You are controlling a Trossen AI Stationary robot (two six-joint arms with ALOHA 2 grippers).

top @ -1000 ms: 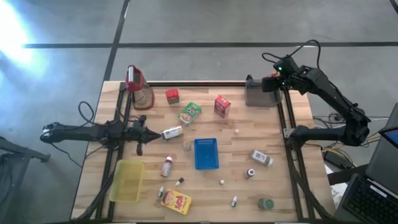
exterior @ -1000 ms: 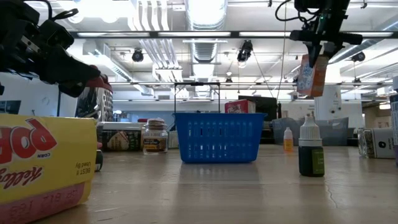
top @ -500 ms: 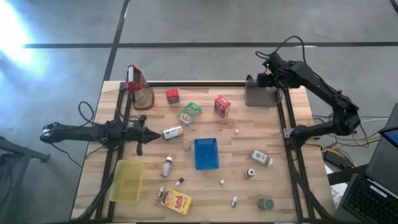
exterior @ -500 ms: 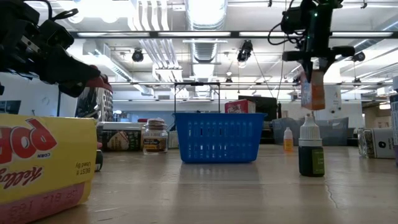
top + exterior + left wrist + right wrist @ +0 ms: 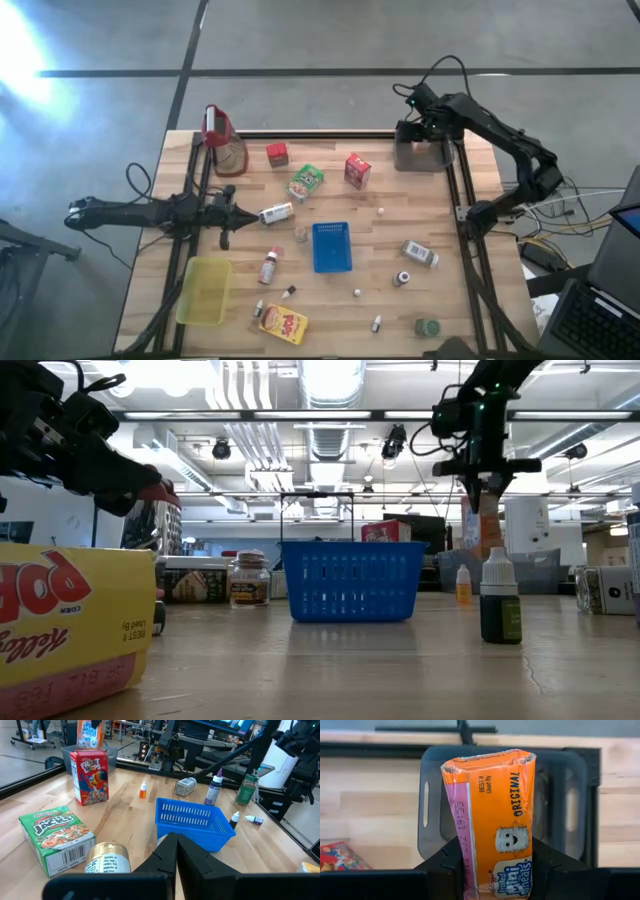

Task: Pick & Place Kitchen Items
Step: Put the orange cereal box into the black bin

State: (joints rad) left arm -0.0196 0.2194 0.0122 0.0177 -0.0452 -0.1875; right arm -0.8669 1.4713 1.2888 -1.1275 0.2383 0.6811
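My right gripper [image 5: 424, 122] is at the table's far right corner, shut on an orange cereal carton [image 5: 492, 820], which hangs over a grey bin [image 5: 420, 156]. The low view shows the carton [image 5: 478, 525] below the gripper [image 5: 481, 478]. My left gripper [image 5: 226, 211] waits shut near the table's left edge, its fingers [image 5: 175, 852] together with nothing between them. On the table lie a red carton [image 5: 357, 170], a green carton [image 5: 305, 182], a yellow packet [image 5: 283, 324], small bottles and tins. My right gripper pinches the orange carton between its two fingers [image 5: 447, 862], on opposite sides near the carton's upper end [image 5: 470, 865]. The fingers come from above, pointing steeply down. The carton hangs upright below them, lifted clear, over the grey bin's opening [image 5: 435, 795].
A blue perforated basket [image 5: 332, 247] stands mid-table. A yellow bin [image 5: 204, 291] sits at the near left and a clear jug with a red top [image 5: 222, 140] at the far left. Black rails [image 5: 468, 250] run along both sides of the table.
My right gripper has carried the orange carton toward the table's left and down, over the grey bin. It has tipped to point more steeply down, and the carton, tilted before, now hangs upright and lower.
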